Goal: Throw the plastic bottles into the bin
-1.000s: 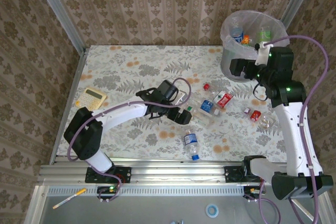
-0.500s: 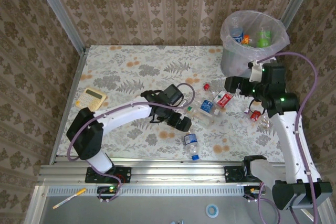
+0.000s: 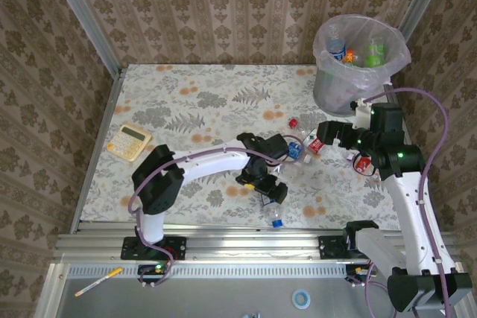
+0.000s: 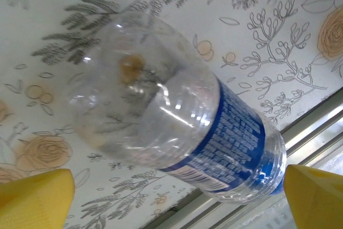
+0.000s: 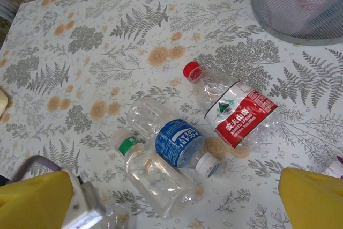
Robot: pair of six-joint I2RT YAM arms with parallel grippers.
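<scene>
Currently the left gripper (image 3: 272,188) hangs with fingers spread over a clear bottle (image 4: 177,127) lying directly below and between them, so a pickup is in hand. The next move likely calls for descent, closure across the body, then a carry far to its right to the bin (image 3: 328,93). The right gripper (image 5: 172,199), also spread, faces a green-cap bottle (image 5: 150,172) nearest, a Pocari bottle (image 5: 174,139) just beside it and a red-label bottle (image 5: 241,113) ahead-right; this cluster may obstruct the carry, while the calculator (image 3: 128,140), well left of the left gripper, is no part of the job.
</scene>
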